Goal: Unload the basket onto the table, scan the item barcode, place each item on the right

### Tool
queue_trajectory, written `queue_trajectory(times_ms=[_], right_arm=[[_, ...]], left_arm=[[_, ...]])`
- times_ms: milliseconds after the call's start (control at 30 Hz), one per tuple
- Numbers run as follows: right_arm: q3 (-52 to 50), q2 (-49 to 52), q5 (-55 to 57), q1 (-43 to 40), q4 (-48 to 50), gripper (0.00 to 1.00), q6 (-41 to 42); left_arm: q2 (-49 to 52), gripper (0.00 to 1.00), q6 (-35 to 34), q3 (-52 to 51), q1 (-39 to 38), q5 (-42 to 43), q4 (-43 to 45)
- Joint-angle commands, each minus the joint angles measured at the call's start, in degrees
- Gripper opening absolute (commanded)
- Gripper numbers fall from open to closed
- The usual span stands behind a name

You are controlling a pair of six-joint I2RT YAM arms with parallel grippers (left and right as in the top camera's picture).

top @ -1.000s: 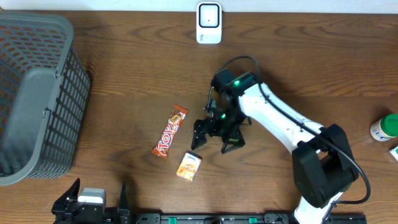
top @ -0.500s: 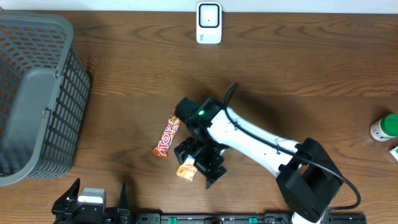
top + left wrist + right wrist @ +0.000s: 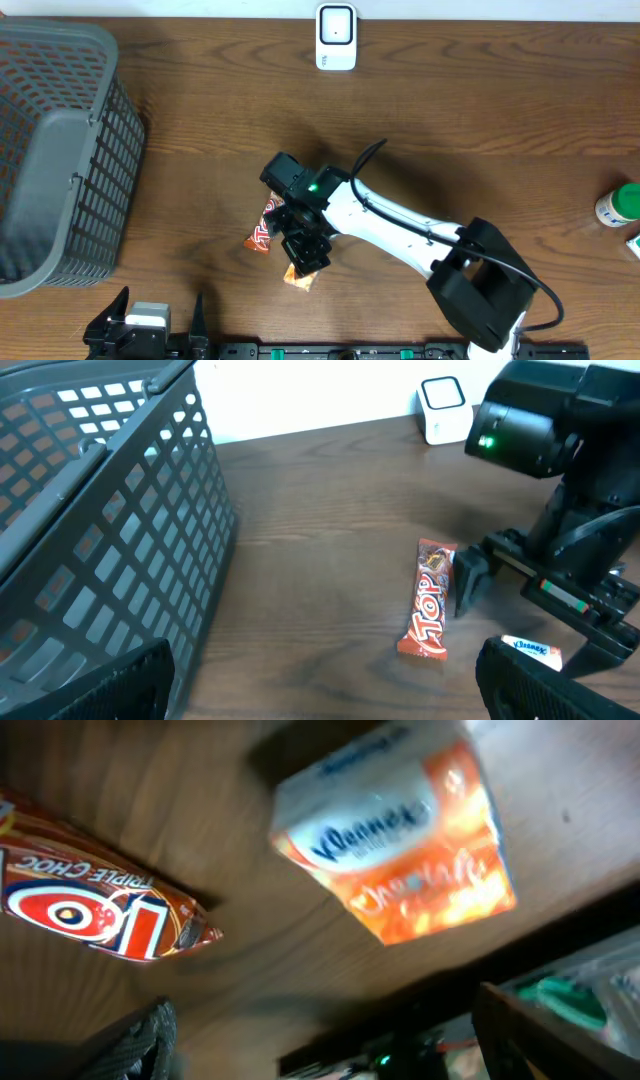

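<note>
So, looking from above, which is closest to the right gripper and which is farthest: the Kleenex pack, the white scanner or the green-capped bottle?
1. Kleenex pack, peeking out just beneath the right gripper.
2. White scanner, top middle of the view.
3. Green-capped bottle, at the view's right edge.

Chocolate bar (image 3: 430, 605) close beside tissue pack (image 3: 400, 850), basket wall (image 3: 150, 510) far left

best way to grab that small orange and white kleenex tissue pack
Pinch the orange and white tissue pack across its narrower width, on the long edges, coming straight down: it lies flat on the wooden table, apart from the red chocolate bar.
</note>
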Motion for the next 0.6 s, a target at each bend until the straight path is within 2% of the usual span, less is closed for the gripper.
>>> queue_trajectory(times_ms=[0, 33, 100, 200, 300, 433, 567], right_arm=[[0.22, 0.09, 4.13, -0.09, 2.12, 0.89, -18.82], [0.33, -0.79, 3.93, -0.22, 3.52, 0.94, -29.7], [0.35, -2.12, 1.33, -0.44, 3.45, 0.99, -37.64], [0.35, -4.11, -2.14, -0.55, 3.04, 0.99, -54.82], [0.35, -4.98, 0.33, -0.44, -2.86, 0.99, -72.28], [-0.35, -4.94, 12.46, 0.76, -9.99, 0.99, -88.06], [-1.75, -4.9, 19.23, 3.15, -8.66, 0.99, -101.26]], left_arm=[[-0.13, 0.96, 0.13, 0.33, -0.13, -0.55, 0.02], [-0.13, 0.96, 0.13, 0.33, -0.13, -0.55, 0.02], [-0.13, 0.96, 0.13, 0.33, -0.13, -0.55, 0.02], [-0.13, 0.96, 0.13, 0.33, -0.13, -0.55, 0.02], [-0.13, 0.96, 0.13, 0.33, -0.13, -0.55, 0.02], [-0.13, 0.96, 0.13, 0.33, -0.13, -0.55, 0.02], [-0.13, 0.96, 0.13, 0.33, -0.13, -0.55, 0.02]])
